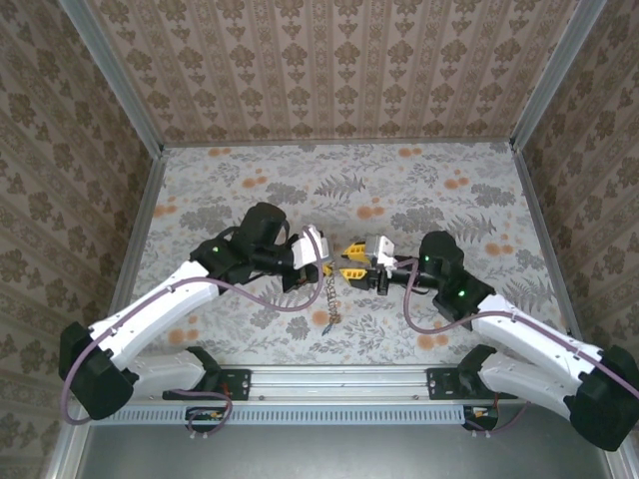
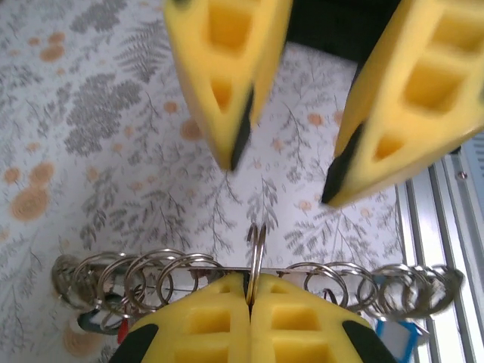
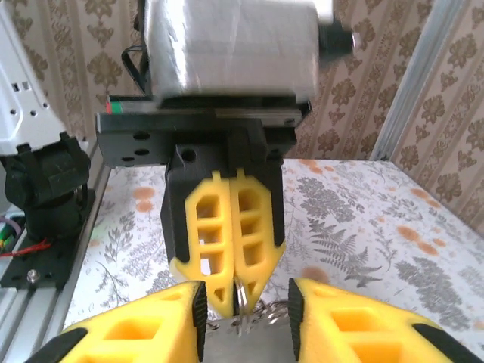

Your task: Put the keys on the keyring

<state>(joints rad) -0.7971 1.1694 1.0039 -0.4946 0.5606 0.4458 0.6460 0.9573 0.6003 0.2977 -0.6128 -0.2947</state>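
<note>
In the left wrist view my left gripper is shut on a small silvery split ring that stands on edge between its yellow fingers. A flat grey metal strip, the keyring, runs sideways just behind the fingertips with several more split rings strung along it. A blue key head hangs at the right end; red and blue bits hang at the left. My right gripper is open, facing the left gripper tip to tip, its fingers either side of the held ring. From above the bunch dangles below both grippers.
The floral tabletop lies open behind and beside the arms. The aluminium rail with the arm bases runs along the near edge. Patterned walls close in the left, back and right sides.
</note>
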